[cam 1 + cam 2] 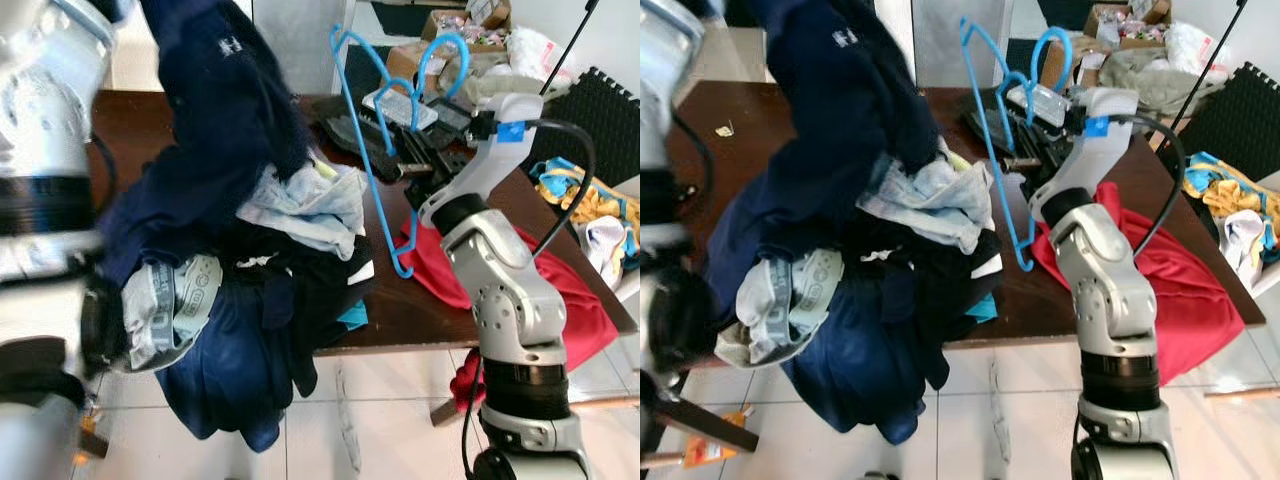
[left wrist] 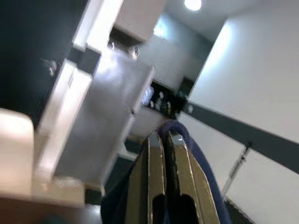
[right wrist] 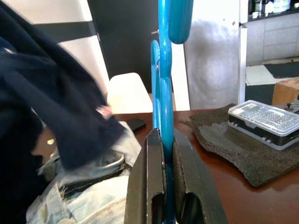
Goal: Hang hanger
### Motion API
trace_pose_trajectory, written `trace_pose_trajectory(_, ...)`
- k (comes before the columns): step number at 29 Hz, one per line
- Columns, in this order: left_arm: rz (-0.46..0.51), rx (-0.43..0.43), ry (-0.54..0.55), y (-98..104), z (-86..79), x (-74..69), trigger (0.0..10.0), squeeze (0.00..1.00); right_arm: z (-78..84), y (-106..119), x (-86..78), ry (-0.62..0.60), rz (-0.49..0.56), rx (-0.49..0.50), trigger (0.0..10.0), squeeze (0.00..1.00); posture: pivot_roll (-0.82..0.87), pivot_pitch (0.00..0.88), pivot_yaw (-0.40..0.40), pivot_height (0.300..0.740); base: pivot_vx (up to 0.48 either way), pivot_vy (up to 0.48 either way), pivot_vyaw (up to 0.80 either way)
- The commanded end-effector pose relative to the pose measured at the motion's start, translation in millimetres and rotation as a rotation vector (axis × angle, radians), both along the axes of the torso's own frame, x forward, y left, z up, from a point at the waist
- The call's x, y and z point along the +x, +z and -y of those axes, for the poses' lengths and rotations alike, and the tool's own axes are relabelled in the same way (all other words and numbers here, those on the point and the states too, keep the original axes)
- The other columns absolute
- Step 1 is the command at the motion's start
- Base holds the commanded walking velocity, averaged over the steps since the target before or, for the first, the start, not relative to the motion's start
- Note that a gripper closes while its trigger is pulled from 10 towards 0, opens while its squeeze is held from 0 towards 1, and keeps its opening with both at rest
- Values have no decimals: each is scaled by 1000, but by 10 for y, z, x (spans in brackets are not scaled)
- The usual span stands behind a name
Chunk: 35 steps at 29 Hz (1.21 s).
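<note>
The right gripper (image 3: pixel 163 140) has its two black fingers (image 3: pixel 148 182) pressed tight on the bright blue plastic hanger (image 1: pixel 385 150), which stands nearly upright in the upper middle of the frame, its hook curling up near the top and its lower corner just above the dark brown wooden worktop (image 1: pixel 400 310). A red cloth (image 1: pixel 560 290) lies on the worktop just right of that corner and spills over the front edge.

At the upper left the left gripper (image 2: pixel 166 154) has its fingers (image 2: pixel 152 177) closed almost together on a fold of dark navy garment (image 1: pixel 215 110), which hangs down from there onto the heap. The heap of mixed clothes (image 1: pixel 250 300) fills the centre left, with a pale blue denim piece (image 1: pixel 310 205) on top, and slumps over the front edge towards the white tiled floor (image 1: pixel 380 430). A clear plastic case (image 3: pixel 264 119) sits on a dark mat (image 3: pixel 233 144) at the far side.
</note>
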<state>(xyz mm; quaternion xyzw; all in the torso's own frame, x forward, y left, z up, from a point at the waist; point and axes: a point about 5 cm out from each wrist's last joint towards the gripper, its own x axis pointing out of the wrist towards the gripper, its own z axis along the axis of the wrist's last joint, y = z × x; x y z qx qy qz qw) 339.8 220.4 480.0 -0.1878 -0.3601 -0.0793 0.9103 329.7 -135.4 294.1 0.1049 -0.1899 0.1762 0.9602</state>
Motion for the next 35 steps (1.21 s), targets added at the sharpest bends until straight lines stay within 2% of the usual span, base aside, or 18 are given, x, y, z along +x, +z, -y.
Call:
trace_pose_trajectory(1,82,29,99,242,-237,-122,0,0,15,15,5,-7,14,12,10000,0,106,116,-5,740,0,0,0)
trace_pose_trajectory(10,178,114,290,687,-442,-350,0,0,21,8,11,-10,16,15,10000,0,114,122,-5,740,0,0,0)
trace_pose_trajectory(12,299,159,373,980,-470,-594,0,0,27,10,6,-12,18,18,10000,0,118,130,1,740,0,0,0)
trace_pose_trajectory(14,315,168,376,1014,-463,-618,0,0,29,10,6,-13,19,18,10000,0,118,130,1,740,0,0,0)
trace_pose_trajectory(16,292,186,327,968,-376,-530,0,0,33,6,8,-15,17,19,10000,0,123,134,0,740,0,0,0)
trace_pose_trajectory(18,233,251,203,787,-132,-285,0,0,32,-1,12,-17,15,19,10000,0,121,135,-3,740,0,0,0)
trace_pose_trajectory(19,233,251,203,787,-132,-285,0,0,32,-1,12,-17,15,19,10000,0,121,135,-3,740,0,0,0)
trace_pose_trajectory(21,84,339,-20,294,324,130,0,0,28,-6,6,-17,11,17,10000,0,112,143,-7,740,0,0,0)
trace_pose_trajectory(23,84,339,-20,294,324,130,0,0,28,-6,6,-17,11,17,10000,0,112,143,-7,740,0,0,0)
trace_pose_trajectory(25,-59,410,-262,-377,925,386,0,0,44,-8,-1,-22,7,14,10000,0,98,151,-10,740,0,0,0)
trace_pose_trajectory(27,-59,410,-262,-377,925,386,0,0,44,-8,-1,-22,7,14,10000,0,98,151,-10,740,0,0,0)
trace_pose_trajectory(28,-117,421,-381,-669,1207,393,0,0,56,-4,-4,-25,6,13,10000,0,93,157,-13,740,0,0,0)
trace_pose_trajectory(29,-117,421,-381,-669,1207,393,0,0,56,-4,-4,-25,6,13,10000,0,93,157,-13,740,0,0,0)
trace_pose_trajectory(30,-150,440,-492,-915,1464,337,0,0,65,-4,-9,-28,5,12,10000,0,91,160,-12,740,0,0,0)
trace_pose_trajectory(31,-150,440,-492,-915,1464,337,0,0,65,-4,-9,-28,5,12,10000,0,91,160,-12,740,0,0,0)
trace_pose_trajectory(33,-214,481,-730,-1323,1896,100,0,0,90,-9,-13,-33,1,8,10000,0,88,167,-12,740,0,0,0)
trace_pose_trajectory(34,-214,481,-730,-1323,1896,100,0,0,90,-9,-13,-33,1,8,10000,0,88,167,-12,740,0,0,0)
trace_pose_trajectory(35,-230,503,-803,-1430,2004,8,0,0,97,-12,-12,-35,0,8,10000,0,88,167,-12,740,0,0,0)
